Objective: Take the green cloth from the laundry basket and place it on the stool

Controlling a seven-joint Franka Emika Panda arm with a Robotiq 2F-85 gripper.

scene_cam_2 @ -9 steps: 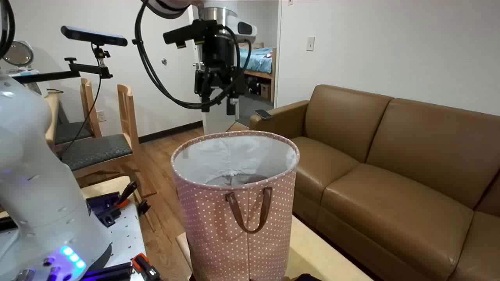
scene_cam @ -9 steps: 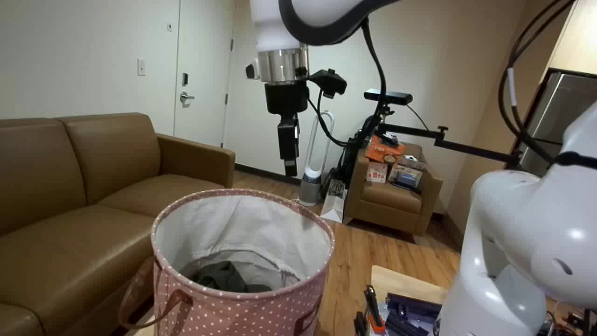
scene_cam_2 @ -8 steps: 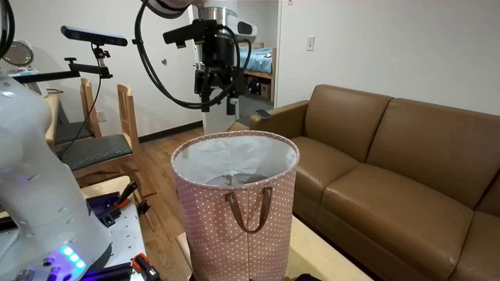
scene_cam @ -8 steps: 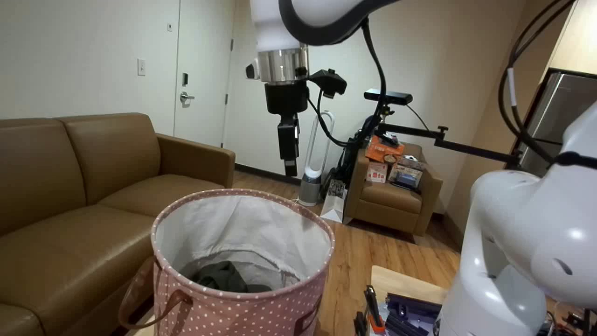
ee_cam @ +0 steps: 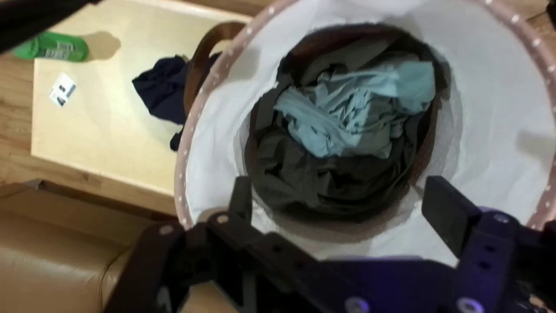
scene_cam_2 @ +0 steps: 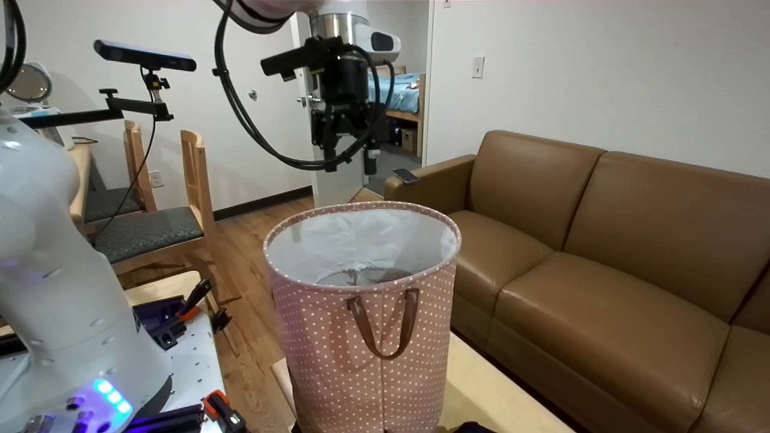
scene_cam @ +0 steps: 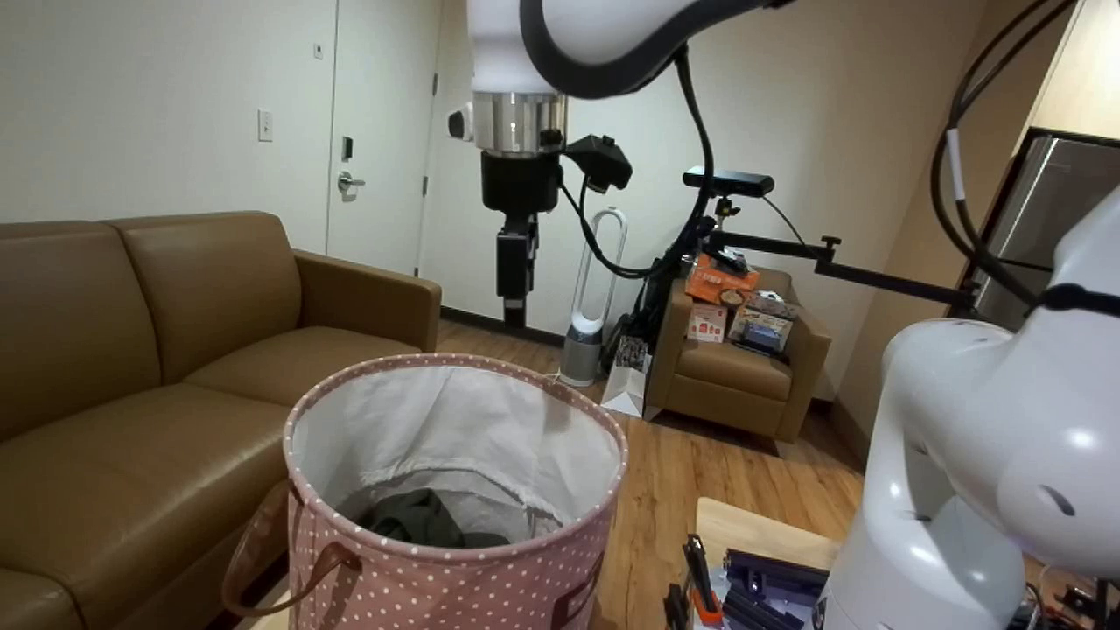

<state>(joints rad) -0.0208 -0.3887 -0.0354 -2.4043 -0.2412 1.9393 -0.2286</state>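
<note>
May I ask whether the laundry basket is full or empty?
Partly filled: pale blue cloth lies on dark green cloth deep inside the laundry basket, white lining showing above.

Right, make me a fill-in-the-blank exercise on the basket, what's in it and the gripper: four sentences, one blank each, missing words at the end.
1. The outside of the laundry basket is patterned with small white ____.
2. The basket's lining is ____ in colour.
3. In the wrist view, a pale bluish cloth lies on ____ of the green cloth.
4. The jaws of the gripper are not shut but ____.
Missing words: dots; white; top; open.
</note>
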